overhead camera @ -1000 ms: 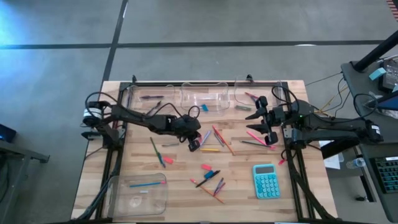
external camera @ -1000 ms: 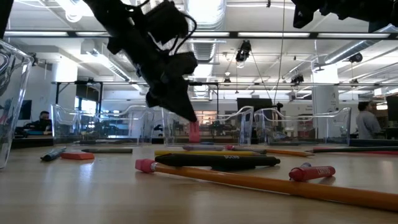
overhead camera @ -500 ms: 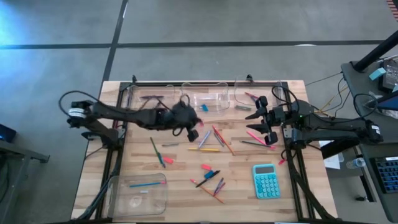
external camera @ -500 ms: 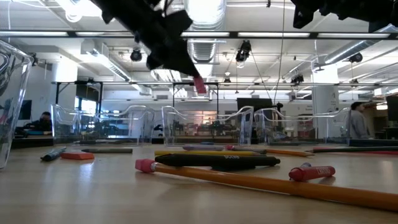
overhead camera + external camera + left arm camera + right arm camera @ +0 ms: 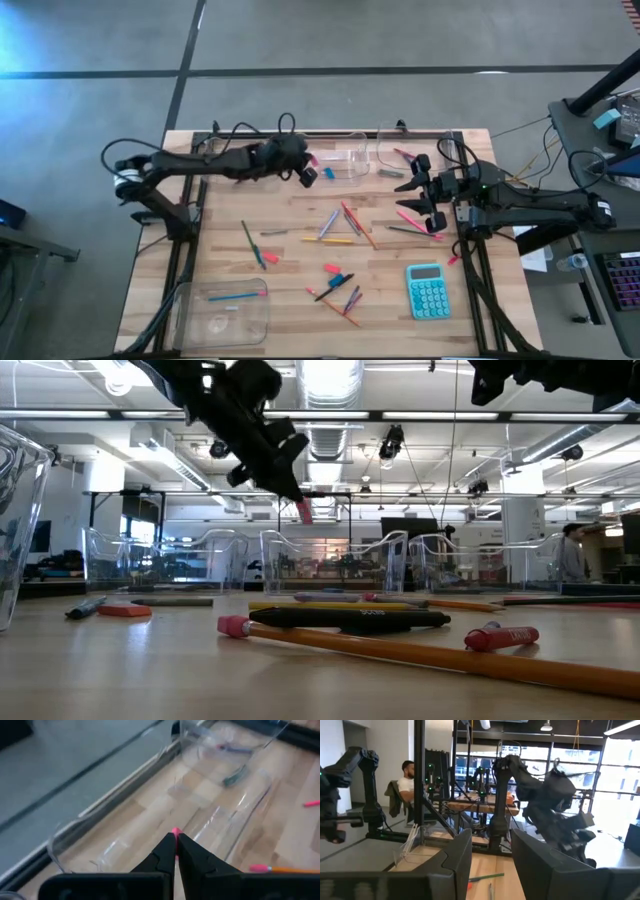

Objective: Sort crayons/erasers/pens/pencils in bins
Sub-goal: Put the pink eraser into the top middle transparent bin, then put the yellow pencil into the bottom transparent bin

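Left fingers (image 5: 174, 851) moved over, probably, middle bin (image 5: 335, 160), clenched on pink eraser (image 5: 175, 831) at tips.

Premises: a robotics laboratory in an open industrial hall. Evidence: polished concrete floor (image 5: 330, 35) with dark seams; exposed ceiling ducting (image 5: 330, 435) and strip lighting; a wooden test table (image 5: 300, 260) on a black metal frame; further robot arms (image 5: 362, 762) mounted at neighbouring stations; a seated person (image 5: 405, 787) at a workstation; large windows (image 5: 615, 780) behind.
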You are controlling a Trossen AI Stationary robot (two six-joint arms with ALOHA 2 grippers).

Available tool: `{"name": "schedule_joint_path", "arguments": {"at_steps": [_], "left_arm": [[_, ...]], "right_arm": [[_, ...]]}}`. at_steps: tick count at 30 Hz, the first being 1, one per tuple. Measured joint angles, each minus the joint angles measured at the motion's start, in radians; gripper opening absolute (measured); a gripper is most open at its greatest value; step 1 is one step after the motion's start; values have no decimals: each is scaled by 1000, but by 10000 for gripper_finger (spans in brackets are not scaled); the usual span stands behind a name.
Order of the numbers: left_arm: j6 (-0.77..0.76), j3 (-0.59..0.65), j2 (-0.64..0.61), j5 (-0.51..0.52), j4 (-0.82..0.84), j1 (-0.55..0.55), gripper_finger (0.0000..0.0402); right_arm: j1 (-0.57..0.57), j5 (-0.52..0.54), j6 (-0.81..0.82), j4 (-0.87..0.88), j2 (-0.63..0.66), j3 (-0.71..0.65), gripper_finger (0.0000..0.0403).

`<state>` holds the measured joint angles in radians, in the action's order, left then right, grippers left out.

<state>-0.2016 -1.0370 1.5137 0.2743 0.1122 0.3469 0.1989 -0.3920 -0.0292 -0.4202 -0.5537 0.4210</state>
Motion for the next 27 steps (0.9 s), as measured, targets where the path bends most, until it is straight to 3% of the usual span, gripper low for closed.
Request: {"name": "schedule_joint_path", "arguments": {"at_steps": [14, 22, 27], "left_arm": [[-10, -1, 71, -65, -38, 59, 5], [-2, -11, 67, -66, -31, 59, 88], [1, -85, -10, -154, -17, 33, 129]], "right_arm": [[0, 0, -7, 6, 0, 0, 128], [0, 0, -5, 6, 0, 0, 128], [0, 0, 2, 15, 0, 0, 128]]}}
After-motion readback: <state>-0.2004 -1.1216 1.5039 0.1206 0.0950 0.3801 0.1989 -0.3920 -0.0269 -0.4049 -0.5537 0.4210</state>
